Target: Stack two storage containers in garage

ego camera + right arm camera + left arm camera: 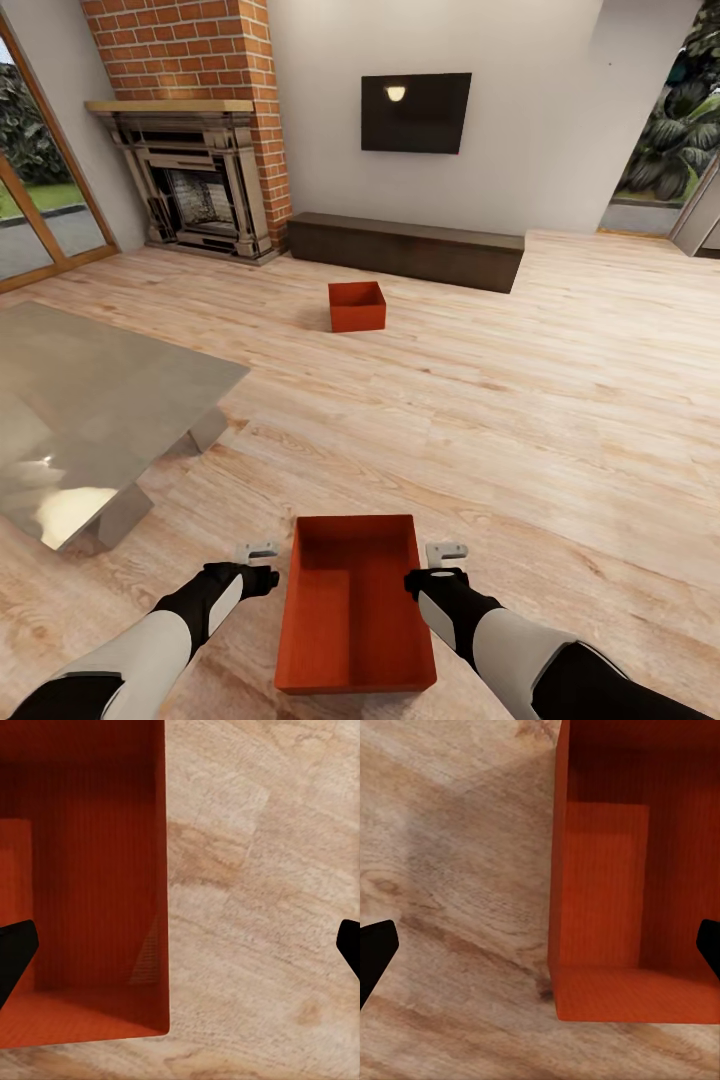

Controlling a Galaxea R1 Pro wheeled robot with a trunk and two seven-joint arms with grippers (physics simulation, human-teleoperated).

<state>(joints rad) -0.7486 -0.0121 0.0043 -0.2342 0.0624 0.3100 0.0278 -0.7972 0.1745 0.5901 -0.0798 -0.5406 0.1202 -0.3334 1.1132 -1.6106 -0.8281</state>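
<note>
One orange-red storage container lies just in front of me on the living room's light wood planks, between my two arms. A second storage container stands farther off, in the middle of the room before the low bench. My left gripper is open over the near bin's left long wall, one fingertip outside and the other inside. My right gripper is open over the right long wall in the same way. Both bins are empty.
A shiny grey table stands close on the left. A brick fireplace, a wall TV and a dark low bench line the far wall. A doorway opens at the far right. Bare wood floor stretches to the right.
</note>
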